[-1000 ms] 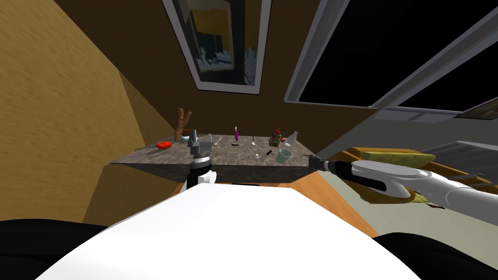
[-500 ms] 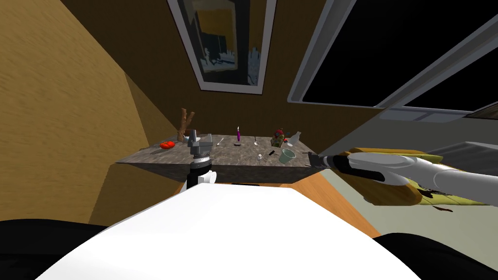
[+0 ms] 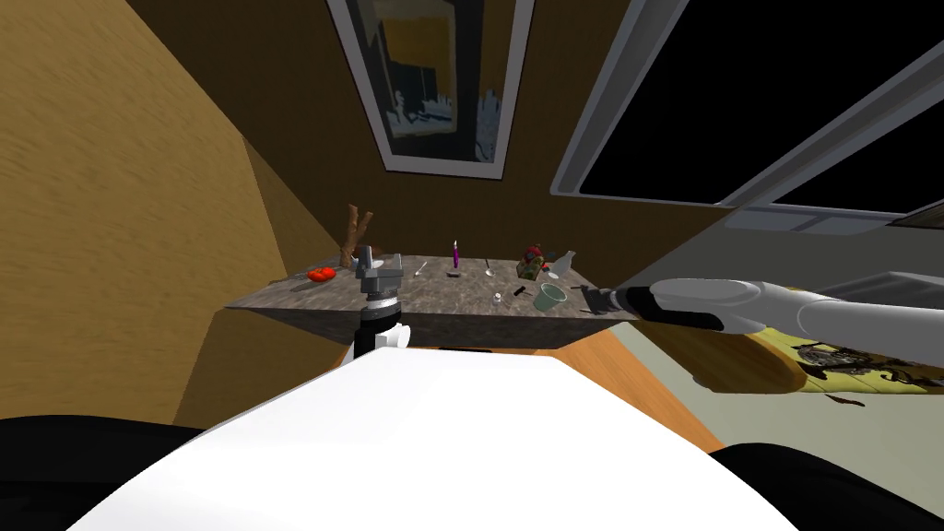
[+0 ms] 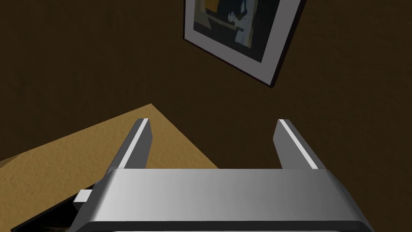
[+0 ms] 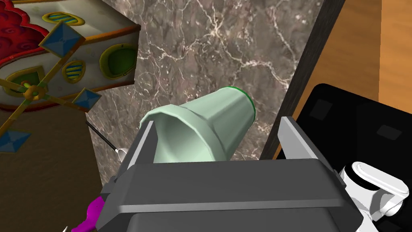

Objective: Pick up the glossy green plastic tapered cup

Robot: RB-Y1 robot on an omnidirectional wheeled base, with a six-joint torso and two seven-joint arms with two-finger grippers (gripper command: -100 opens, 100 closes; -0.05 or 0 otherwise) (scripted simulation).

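A pale green tapered cup [image 3: 550,295] stands near the right end of the marble table [image 3: 442,300]. In the right wrist view the cup [image 5: 201,125] sits between my right gripper's [image 5: 217,133] open fingers, its mouth close to the dark body and one finger [image 5: 141,141] over its rim. No squeeze on the cup shows. In the head view my right gripper [image 3: 592,300] reaches in from the table's right edge, just beside the cup. My left gripper [image 3: 380,263] is held upright over the table's near edge, and its wrist view shows the left gripper [image 4: 212,141] open and empty.
A decorated box [image 5: 60,60] stands just beyond the cup, with a clear bottle [image 3: 562,263] behind it. A purple candle [image 3: 454,255], spoons, a red object [image 3: 321,274] and a wooden branch [image 3: 356,235] lie farther left. The table's dark edge [image 5: 297,76] runs close to the right finger.
My right arm has swung up and toward the table, bringing its gripper from the table's right corner to beside the cup. The head view has shifted slightly. My left arm is unmoved.
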